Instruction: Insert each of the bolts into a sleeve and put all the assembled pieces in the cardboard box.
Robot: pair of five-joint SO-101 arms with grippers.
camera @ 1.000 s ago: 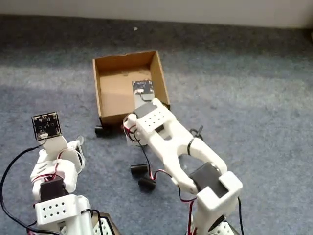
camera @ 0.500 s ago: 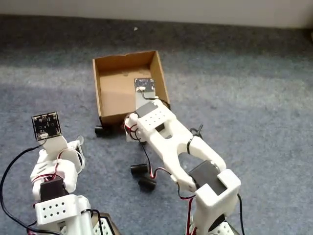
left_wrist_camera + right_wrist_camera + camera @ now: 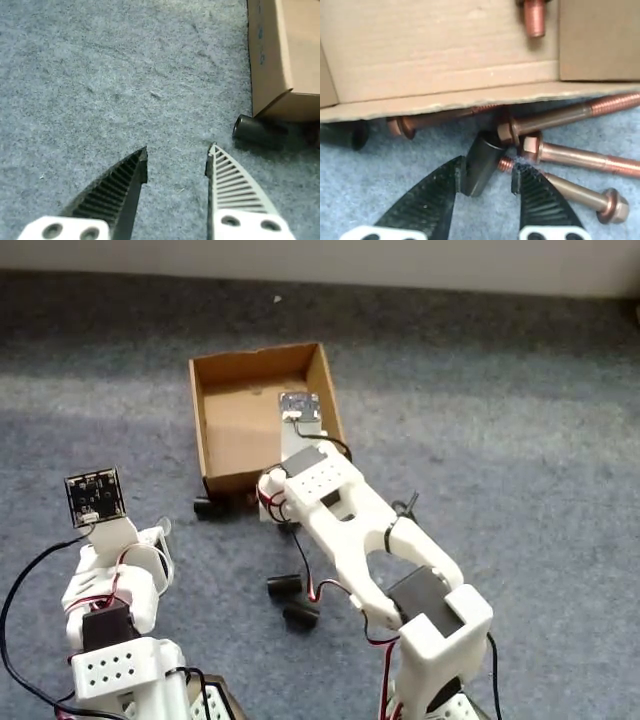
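Sleeve, dark and tilted, sits between the fingers of the right gripper, which has closed on it, long axis roughly along the fingers, among loose bolts just outside the cardboard box. Seen from above, the box opens at about 11 o'clock from that arm's wrist, so the right arm looks the nearer for this piece. The left gripper hangs open and empty over carpet, a second sleeve roughly at its 2 o'clock in that same view, by the box corner.

No text can be read; the blue print on the cardboard box is illegible.
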